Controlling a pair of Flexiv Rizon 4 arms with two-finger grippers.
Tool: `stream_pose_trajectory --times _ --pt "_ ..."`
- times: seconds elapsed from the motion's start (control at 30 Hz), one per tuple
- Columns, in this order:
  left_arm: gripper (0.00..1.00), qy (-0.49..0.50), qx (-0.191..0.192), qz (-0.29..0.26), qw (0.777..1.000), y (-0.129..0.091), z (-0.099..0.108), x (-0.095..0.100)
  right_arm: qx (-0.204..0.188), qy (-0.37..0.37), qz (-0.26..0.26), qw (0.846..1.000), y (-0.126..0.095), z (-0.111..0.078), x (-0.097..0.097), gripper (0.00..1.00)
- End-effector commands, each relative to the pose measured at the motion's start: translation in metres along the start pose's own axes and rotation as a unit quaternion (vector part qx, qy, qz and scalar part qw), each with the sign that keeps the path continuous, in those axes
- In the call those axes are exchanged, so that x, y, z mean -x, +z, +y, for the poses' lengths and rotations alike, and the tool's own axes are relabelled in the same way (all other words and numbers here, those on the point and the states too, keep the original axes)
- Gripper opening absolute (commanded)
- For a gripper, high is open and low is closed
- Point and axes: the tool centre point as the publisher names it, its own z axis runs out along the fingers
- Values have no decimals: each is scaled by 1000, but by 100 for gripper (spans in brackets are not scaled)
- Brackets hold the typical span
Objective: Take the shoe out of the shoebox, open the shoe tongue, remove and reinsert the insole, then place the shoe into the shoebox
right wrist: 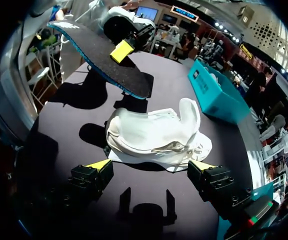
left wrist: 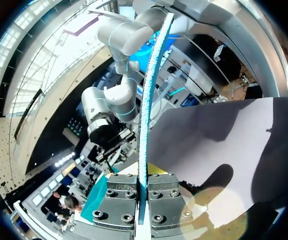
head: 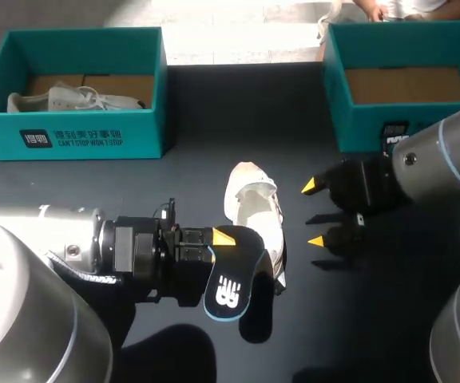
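Looks like the insole point(head: 231, 289) is out, pinched in the left claw point(head: 224, 237) just beside the shoe point(head: 255, 209) on the tabletop point(head: 198, 128). The right claw point(head: 314, 214) is spread at the shoe's other side. Next up, I'd guess: line it up and slide it back inside.

Table point(head: 238, 112) bare beyond shoe point(head: 254, 203); raised insole point(head: 231, 287) crowds its left side

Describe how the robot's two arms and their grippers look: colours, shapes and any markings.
Both arms are rounded, light grey tubes; the right arm carries a thin pale blue ring, and the left arm has a black cable beside its black wrist section. The left gripper and right gripper have black, blocky bodies and bright yellow wedge-shaped fingertips.
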Motion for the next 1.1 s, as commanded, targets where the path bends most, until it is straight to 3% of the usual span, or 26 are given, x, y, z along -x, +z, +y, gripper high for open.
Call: stream_pose_trajectory --times 0.03,0.13,0.63,1.1 --pt "0 -1 -3 -1 1000 4 6 4 -1 2 -4 1000 18 2 -5 100" --pt "0 0 -3 3 1000 5 9 4 -17 8 -7 1000 12 5 -8 100" --pt "0 -13 -4 10 1000 7 14 3 -17 8 -7 1000 12 5 -8 100" --pt "0 2 -28 10 1000 14 32 8 -28 -19 -19 999 33 -19 9 100"
